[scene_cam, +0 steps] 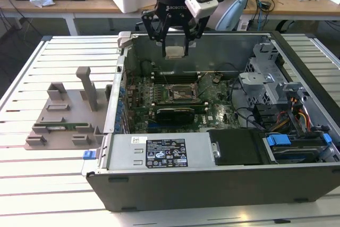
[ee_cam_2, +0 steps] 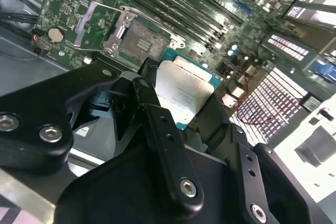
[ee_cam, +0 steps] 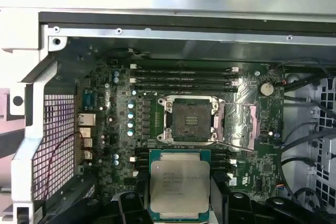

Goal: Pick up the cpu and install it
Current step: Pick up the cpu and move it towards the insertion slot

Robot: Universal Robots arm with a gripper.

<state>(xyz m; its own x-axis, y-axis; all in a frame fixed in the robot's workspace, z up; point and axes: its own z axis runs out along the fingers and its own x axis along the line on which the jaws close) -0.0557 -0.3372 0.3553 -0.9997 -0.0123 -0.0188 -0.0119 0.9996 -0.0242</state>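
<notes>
My gripper [scene_cam: 175, 50] hangs above the open computer case, shut on the cpu [scene_cam: 175, 52]. The cpu [ee_cam: 179, 183] is a flat square chip with a silvery plate and green rim, held by its edges between the black fingers [ee_cam_2: 152, 114]. In the second wrist view the cpu [ee_cam_2: 184, 93] sits level between them. Below it on the green motherboard [ee_cam: 115, 124] lies the dark square socket [ee_cam: 189, 121], its metal frame swung open and its lever raised. In the exterior view the socket [scene_cam: 179, 94] lies a little nearer the camera than the chip, well beneath it.
Black memory slots [ee_cam: 181, 80] run along the far side of the socket. A grey power supply [scene_cam: 159, 152] fills the case's near side, drive cages and cables [scene_cam: 276, 99] its right. A grey parts fixture [scene_cam: 66, 115] rests on the slatted table to the exterior view's left.
</notes>
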